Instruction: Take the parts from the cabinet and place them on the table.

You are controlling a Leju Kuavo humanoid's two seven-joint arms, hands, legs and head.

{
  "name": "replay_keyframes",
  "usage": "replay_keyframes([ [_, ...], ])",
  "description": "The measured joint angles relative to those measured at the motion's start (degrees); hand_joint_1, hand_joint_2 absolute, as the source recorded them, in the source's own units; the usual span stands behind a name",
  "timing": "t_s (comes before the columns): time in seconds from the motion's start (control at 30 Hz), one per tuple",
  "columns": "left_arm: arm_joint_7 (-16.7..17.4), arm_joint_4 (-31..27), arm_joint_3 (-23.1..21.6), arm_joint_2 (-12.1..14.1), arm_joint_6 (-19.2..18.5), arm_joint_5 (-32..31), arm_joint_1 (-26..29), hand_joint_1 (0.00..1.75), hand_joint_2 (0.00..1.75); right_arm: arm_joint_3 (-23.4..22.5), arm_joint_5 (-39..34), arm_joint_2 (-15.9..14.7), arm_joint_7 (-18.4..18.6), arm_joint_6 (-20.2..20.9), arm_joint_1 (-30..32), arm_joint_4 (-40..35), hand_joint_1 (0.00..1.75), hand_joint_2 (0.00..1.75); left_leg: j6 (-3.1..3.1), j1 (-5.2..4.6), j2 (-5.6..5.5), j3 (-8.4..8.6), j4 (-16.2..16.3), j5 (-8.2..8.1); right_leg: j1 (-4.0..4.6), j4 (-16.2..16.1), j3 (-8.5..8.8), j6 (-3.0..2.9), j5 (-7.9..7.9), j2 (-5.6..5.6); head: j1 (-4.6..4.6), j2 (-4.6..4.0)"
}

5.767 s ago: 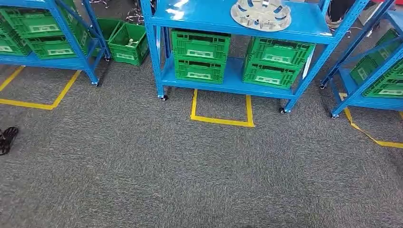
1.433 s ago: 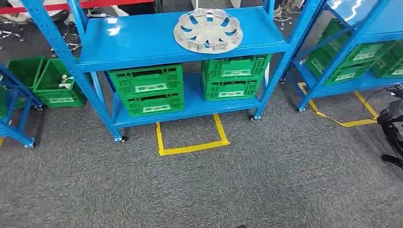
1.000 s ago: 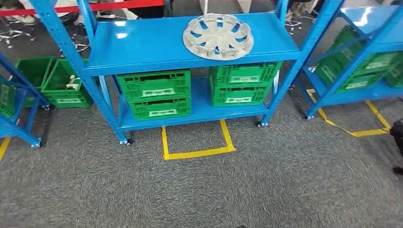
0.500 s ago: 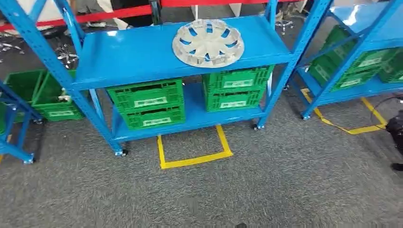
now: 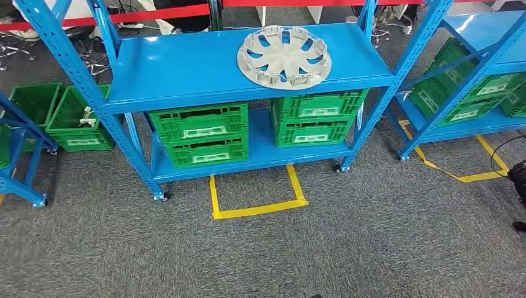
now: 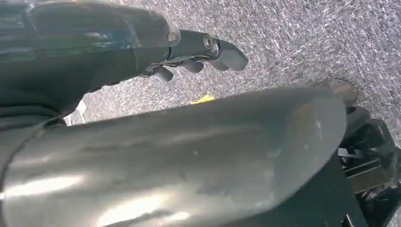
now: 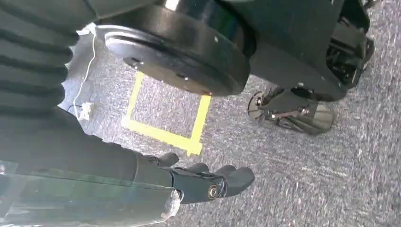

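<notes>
A silver wheel cover (image 5: 284,56) lies flat on the upper shelf of the blue rack (image 5: 186,65) straight ahead, right of the shelf's middle. Both my arms hang at my sides, well short of the rack. In the left wrist view my left hand (image 6: 196,54) hangs over the grey carpet with its fingers stretched out and nothing in them. My right hand (image 7: 203,182) also holds nothing, its fingers extended above the carpet near a yellow tape square (image 7: 163,118). A black object with a cable shows at the head view's right border.
Green crates (image 5: 200,133) (image 5: 316,117) are stacked in pairs on the rack's lower shelf. More blue racks with green crates stand at the left (image 5: 18,136) and right (image 5: 471,81). A yellow tape square (image 5: 257,192) marks the grey carpet in front of the rack.
The camera has moved: the whole picture has shifted, and the rack with the wheel cover is now nearer and more central than 5.8 s ago. The wheel cover itself lies as before.
</notes>
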Motion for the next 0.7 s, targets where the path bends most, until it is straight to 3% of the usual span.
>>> replay_keyframes([
  [0.1, 0.0, 0.0, -0.4, 0.0, 0.0, 0.3, 0.0, 0.00, 0.00, 0.0, -0.2, 0.0, -0.7, 0.3, 0.0, 0.0, 0.00, 1.75, 0.00, 0.02, -0.02, 0.04, 0.0, 0.00, 0.01, 0.0, 0.00, 0.28, 0.03, 0.00, -0.09, 0.00],
  [0.47, -0.1, 0.0, -0.9, 0.0, 0.0, 0.4, 0.0, 0.00, 0.00, 0.0, -0.6, 0.0, -1.0, 1.2, 0.0, 0.0, 0.00, 1.75, -0.04, 0.07, -0.02, 0.25, -0.2, 0.03, 0.04, 0.0, 0.04, 0.33, 0.03, 0.00, -0.24, 0.00],
  [0.5, -0.2, 0.0, -0.9, 0.0, 0.0, 0.4, 0.0, 0.00, 1.75, 0.0, -0.6, 0.0, -1.0, 1.3, 0.0, 0.0, 0.00, 1.75, -0.04, 0.08, -0.03, 0.25, -0.2, 0.03, 0.04, 0.0, 0.04, 0.33, 0.02, 0.00, -0.24, 0.00],
  [0.7, -0.4, 0.0, -0.9, 0.0, 0.0, 0.9, 0.0, 0.00, 1.75, 0.0, -0.6, 0.0, -1.0, 1.8, 0.0, 0.0, 0.00, 1.75, -0.04, 0.08, -0.03, 0.26, -0.3, 0.03, 0.04, 0.0, 0.04, 0.31, 0.00, 0.00, -0.22, 0.00],
])
